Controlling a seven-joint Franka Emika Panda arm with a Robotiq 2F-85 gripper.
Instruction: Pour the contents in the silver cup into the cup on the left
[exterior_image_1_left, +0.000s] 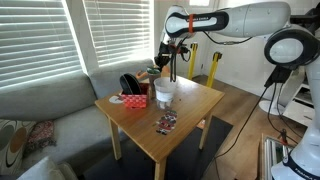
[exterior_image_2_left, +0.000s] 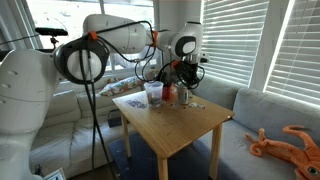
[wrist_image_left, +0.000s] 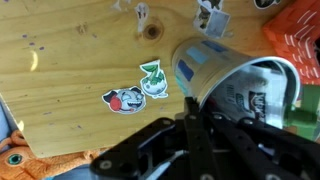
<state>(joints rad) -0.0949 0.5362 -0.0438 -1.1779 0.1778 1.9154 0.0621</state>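
The silver cup (wrist_image_left: 215, 70) stands upright on the wooden table (wrist_image_left: 70, 60). It is pale silvery with a blue label, and its wide mouth shows pale and dark contents. It also shows in both exterior views (exterior_image_1_left: 167, 88) (exterior_image_2_left: 185, 97), right under the arm's hand. My gripper (wrist_image_left: 192, 118) (exterior_image_1_left: 173, 76) points down with its fingers close together on the cup's near rim; it also shows in both exterior views (exterior_image_2_left: 183, 86). A taller clear cup (exterior_image_2_left: 153, 93) stands apart from it on the table. The cup's base still seems to rest on the table.
A squat red container (exterior_image_1_left: 135, 99) (exterior_image_2_left: 170, 95) stands between the two cups. Cartoon stickers (wrist_image_left: 140, 85) lie on the tabletop. A green thing sits beyond the silver cup. A grey sofa (exterior_image_1_left: 40, 105) runs along the table's side, and a camera stand (exterior_image_2_left: 95, 120) stands nearby.
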